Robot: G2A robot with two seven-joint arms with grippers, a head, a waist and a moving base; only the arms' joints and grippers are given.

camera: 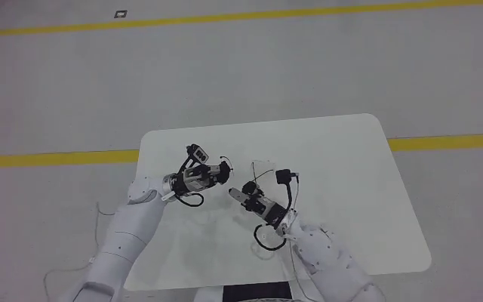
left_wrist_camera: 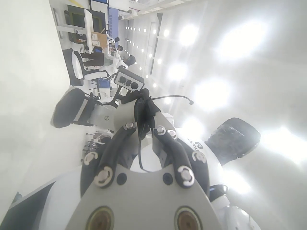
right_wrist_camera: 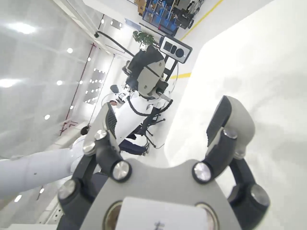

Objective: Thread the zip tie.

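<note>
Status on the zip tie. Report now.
Left tool shut on zip tie, free end curling out. Right tool open, empty, facing it over the table. Not yet threaded. Nothing seen between them.

surface: white counter [camera: 355,151], rounded corners, plain top | stands on: pale grey floor [camera: 226,68], one yellow line [camera: 68,158] level with its far part on both sides | on top: faint pale outline [camera: 262,163] near the middle, too small to identify
</note>
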